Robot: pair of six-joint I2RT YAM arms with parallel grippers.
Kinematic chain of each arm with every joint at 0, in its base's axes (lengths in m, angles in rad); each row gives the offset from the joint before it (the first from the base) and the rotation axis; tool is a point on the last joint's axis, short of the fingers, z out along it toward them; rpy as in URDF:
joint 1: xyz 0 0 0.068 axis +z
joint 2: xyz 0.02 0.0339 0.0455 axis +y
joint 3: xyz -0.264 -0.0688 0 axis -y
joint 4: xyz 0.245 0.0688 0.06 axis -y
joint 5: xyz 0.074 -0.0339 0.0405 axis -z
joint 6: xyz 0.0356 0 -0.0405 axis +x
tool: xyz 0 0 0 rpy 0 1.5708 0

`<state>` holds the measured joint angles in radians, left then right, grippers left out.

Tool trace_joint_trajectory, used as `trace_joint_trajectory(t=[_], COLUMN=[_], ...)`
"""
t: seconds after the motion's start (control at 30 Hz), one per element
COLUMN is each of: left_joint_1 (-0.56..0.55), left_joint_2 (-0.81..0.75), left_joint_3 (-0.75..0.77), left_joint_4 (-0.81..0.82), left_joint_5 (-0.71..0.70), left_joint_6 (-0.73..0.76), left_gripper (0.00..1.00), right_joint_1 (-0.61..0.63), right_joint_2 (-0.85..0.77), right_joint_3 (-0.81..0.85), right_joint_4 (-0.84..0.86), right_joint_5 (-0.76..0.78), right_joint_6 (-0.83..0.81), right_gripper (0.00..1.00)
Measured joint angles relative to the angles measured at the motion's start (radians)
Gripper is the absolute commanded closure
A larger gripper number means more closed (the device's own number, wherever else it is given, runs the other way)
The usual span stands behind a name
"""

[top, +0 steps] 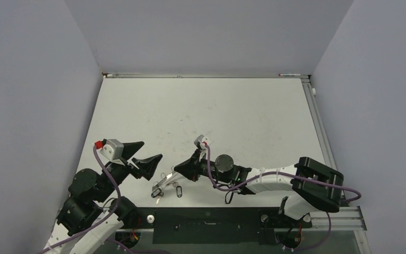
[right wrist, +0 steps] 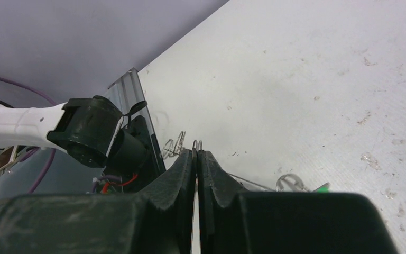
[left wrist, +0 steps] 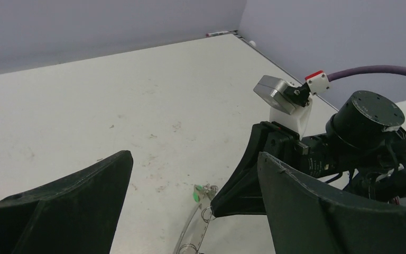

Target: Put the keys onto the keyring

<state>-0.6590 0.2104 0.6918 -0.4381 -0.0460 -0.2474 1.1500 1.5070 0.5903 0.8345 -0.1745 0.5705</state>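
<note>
Left gripper (top: 152,150) is hanging at eight o'clock over the table (top: 217,106) in the top view, its jaws spread wide with nothing between them. The right gripper (top: 176,170) is lying low near six o'clock, clenched and pointing toward nine o'clock. The keys (top: 159,192) are hanging in the air at seven o'clock from its tip. In the left wrist view, the keyring (left wrist: 206,212) is showing as wire loops just beside that tip, with a green tag (left wrist: 196,194) at eleven o'clock from them. In the right wrist view, a loop is poking out at twelve o'clock from the closed tips; whether it is pinched cannot be told.
</note>
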Motion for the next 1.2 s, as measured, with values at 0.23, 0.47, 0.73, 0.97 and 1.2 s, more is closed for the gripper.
trace_joint_trajectory(t=[0.23, 0.47, 0.73, 0.97, 1.2], left_joint_1=[0.0, 0.0, 0.0, 0.0, 0.0], left_joint_2=[-0.019, -0.081, -0.072, -0.013, 0.052], left_joint_3=[-0.003, -0.064, -0.064, -0.065, -0.075], left_joint_4=[0.014, 0.06, 0.143, 0.221, 0.349], left_joint_5=[0.161, 0.294, 0.48, 0.611, 0.724], left_joint_6=[0.076, 0.115, 0.117, 0.081, 0.033], left_gripper=[0.17, 0.26, 0.38, 0.44, 0.5], right_joint_1=[0.002, 0.002, -0.004, -0.005, -0.006], right_joint_2=[-0.072, -0.185, -0.375, -0.505, -0.593], right_joint_3=[-0.092, -0.159, -0.163, -0.156, -0.136], right_joint_4=[0.097, 0.111, 0.092, 0.008, -0.029], right_joint_5=[0.002, 0.005, 0.002, -0.044, -0.101], right_joint_6=[-0.055, -0.1, -0.145, -0.175, -0.181], right_gripper=[0.95, 0.95, 0.95, 0.95, 0.95])
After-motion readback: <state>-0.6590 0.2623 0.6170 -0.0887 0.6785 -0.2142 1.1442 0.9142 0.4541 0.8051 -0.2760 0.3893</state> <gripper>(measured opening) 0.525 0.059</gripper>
